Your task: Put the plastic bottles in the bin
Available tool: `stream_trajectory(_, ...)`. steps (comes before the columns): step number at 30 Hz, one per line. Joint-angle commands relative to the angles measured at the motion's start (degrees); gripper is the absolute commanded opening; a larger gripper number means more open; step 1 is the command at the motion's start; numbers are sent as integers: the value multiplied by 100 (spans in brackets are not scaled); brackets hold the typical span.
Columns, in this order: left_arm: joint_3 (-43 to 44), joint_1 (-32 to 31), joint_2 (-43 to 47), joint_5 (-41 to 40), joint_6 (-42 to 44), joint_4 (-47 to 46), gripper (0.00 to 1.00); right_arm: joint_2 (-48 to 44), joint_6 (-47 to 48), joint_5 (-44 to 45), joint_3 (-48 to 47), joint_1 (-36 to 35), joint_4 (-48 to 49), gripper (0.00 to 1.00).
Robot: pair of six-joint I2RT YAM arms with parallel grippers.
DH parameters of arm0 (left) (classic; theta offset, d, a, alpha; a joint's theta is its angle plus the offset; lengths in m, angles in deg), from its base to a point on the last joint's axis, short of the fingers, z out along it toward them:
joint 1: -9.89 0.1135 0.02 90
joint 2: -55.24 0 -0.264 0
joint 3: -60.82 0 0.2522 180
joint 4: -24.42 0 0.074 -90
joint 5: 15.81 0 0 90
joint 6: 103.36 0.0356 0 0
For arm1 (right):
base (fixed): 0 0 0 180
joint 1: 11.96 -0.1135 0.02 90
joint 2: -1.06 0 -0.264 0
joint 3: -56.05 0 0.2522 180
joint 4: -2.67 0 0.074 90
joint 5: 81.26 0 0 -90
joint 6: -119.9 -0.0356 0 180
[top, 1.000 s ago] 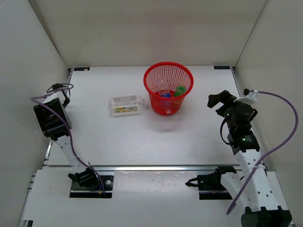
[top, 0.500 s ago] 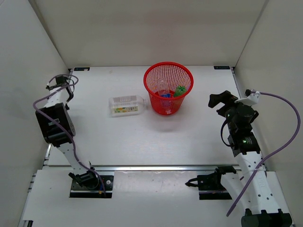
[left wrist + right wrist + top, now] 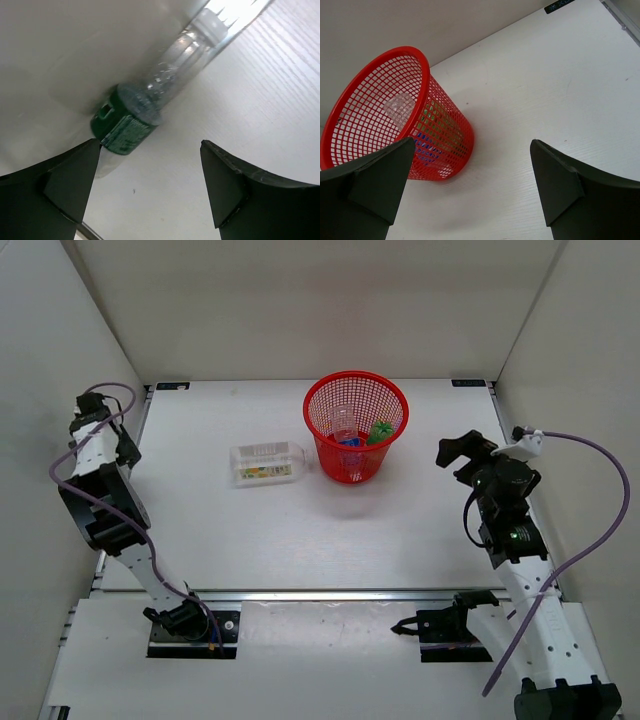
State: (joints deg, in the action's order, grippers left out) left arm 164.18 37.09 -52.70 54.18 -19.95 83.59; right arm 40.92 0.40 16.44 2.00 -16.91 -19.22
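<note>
Our left gripper (image 3: 150,145) gapes wide, holding nothing; 1 green-banded clear bottle (image 3: 167,75) lies just ahead. Our right gripper (image 3: 472,141) is equally wide and empty, the bin (image 3: 447,135) ahead-left.

Red bin (image 3: 445,135): glossy plastic mesh, light catching along the rim. The tabletop (image 3: 270,90) reads matt white with a fine wood-like grain. Against the smooth, matt wall (image 3: 60,45) lies a clear bottle (image 3: 175,65), shiny ribbed plastic, its green label (image 3: 122,131) a slick film. Square bottle (image 3: 266,462): transparent plastic, label material too small to tell. Left gripper (image 3: 150,144) and right gripper (image 3: 472,141) both show matt black plastic, slightly rough-looking.
</note>
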Motion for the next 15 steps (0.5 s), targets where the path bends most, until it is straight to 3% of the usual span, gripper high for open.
stream_trajectory(1, 162, -250, -191, 463, 342, -374, 93, 101, 67, 292, -330, -190, 170, 97)
stream_trajectory(5, 645, -233, -596, 331, 114, -445, 92, 216, 111, 547, -435, -418, 101, 97)
stream_trajectory(10, 1032, -565, -1088, -696, 368, -734, 91, 259, 41, 715, -515, -594, 47, 97)
stream_trajectory(15, 1418, -567, -1360, -846, 439, -886, 93, 373, -65, 750, -576, -674, -49, 96)
